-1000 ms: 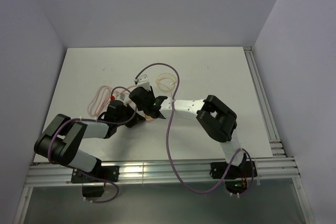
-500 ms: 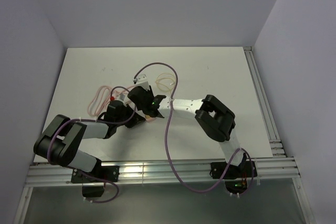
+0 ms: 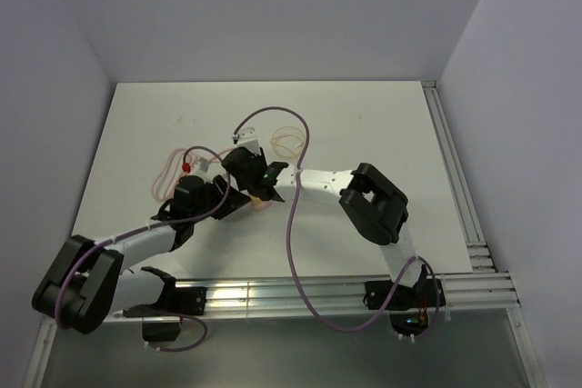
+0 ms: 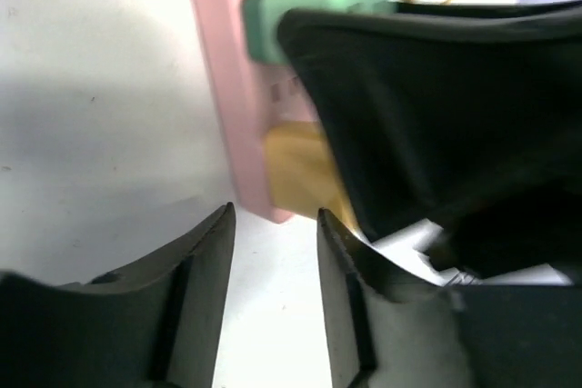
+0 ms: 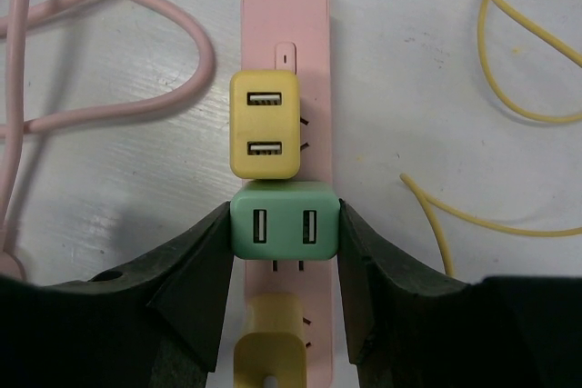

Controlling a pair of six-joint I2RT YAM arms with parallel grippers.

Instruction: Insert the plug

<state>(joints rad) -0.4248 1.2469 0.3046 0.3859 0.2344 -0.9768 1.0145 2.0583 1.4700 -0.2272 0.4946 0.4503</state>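
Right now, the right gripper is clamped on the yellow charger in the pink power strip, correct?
No. The right gripper is clamped on the green charger, not the yellow charger, in the pink power strip; the right wrist view shows this.

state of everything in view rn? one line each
pink power strip: flat on table
upper yellow charger: seated on strip
green charger: on strip, clamped by right gripper
lower yellow plug: on strip, partly out of frame
left gripper: open, empty, at strip's end
yellow cable: loose on table
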